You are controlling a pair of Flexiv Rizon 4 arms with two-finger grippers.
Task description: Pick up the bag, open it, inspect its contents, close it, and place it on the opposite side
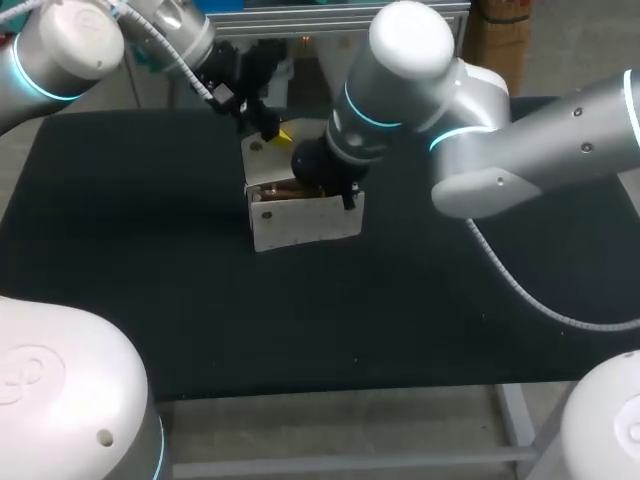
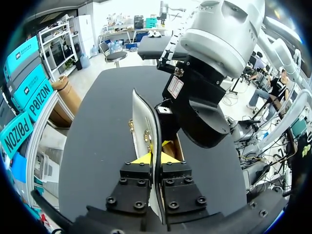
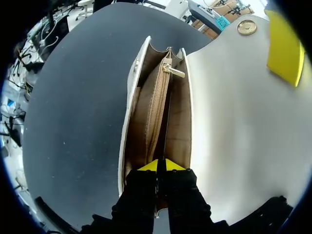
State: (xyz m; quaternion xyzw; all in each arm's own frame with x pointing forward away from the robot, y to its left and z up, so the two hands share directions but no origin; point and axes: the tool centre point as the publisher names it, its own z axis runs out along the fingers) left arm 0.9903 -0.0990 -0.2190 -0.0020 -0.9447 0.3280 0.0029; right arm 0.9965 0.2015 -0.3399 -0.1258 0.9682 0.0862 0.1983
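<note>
**A:** Where does the bag sit?

**B:** The white leather handbag stands upright on the black-topped table. In the head view it is just above the middle of the frame and a little left of centre. Its mouth faces up, and its white flap is lifted clear of the opening, toward the upper part of the frame.

**A:** What keeps the flap up?

**B:** The left gripper does, reaching in from the upper left corner. In its own wrist view the flap's thin edge runs straight between the yellow fingertips, which press it from both sides. So that claw is clenched on the flap.

**A:** And the other claw?

**B:** The right arm enters from the right edge of the head view and bends down over the bag. Its dark wrist covers much of the opening there. In the right wrist view the right gripper hangs at the near end of the open mouth, directly above the tan zipped pocket that runs along the middle of the bag. Its two yellow tips are squeezed together, and I can make out nothing between them.

**A:** Anything else inside?

**B:** Only tan lining shows on either side of that pocket. A gold round snap sits on the inner face of the spread flap, near the left gripper's yellow tip.
</note>
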